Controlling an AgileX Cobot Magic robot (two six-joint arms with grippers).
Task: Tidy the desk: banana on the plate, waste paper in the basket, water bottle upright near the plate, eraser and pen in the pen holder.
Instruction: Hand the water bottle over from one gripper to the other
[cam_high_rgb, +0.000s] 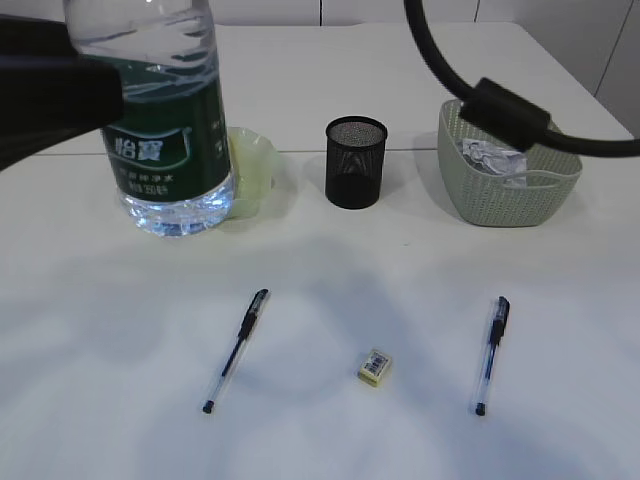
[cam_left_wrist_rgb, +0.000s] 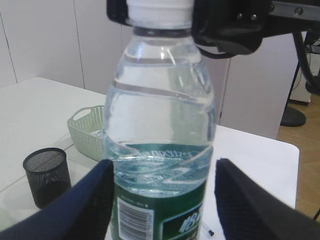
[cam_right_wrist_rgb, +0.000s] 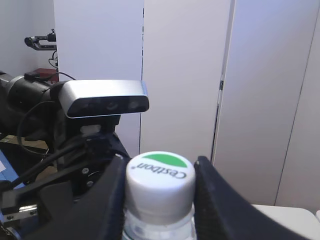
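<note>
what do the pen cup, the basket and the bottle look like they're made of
Pen holder: black wire mesh, probably metal; light shows through its weave. Basket: matte grey-green, likely moulded plastic with a woven pattern. Water bottle: clear glossy plastic, ribbed, with a white cap and a shiny green label.

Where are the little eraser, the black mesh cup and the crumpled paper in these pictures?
eraser (cam_high_rgb: 374, 366): exterior view, on its printed sleeve.
black mesh pen holder (cam_high_rgb: 355, 170): exterior view, on the front of its mesh wall.
waste paper (cam_high_rgb: 492, 156): exterior view, on the crumpled ball lying inside the basket.
</note>
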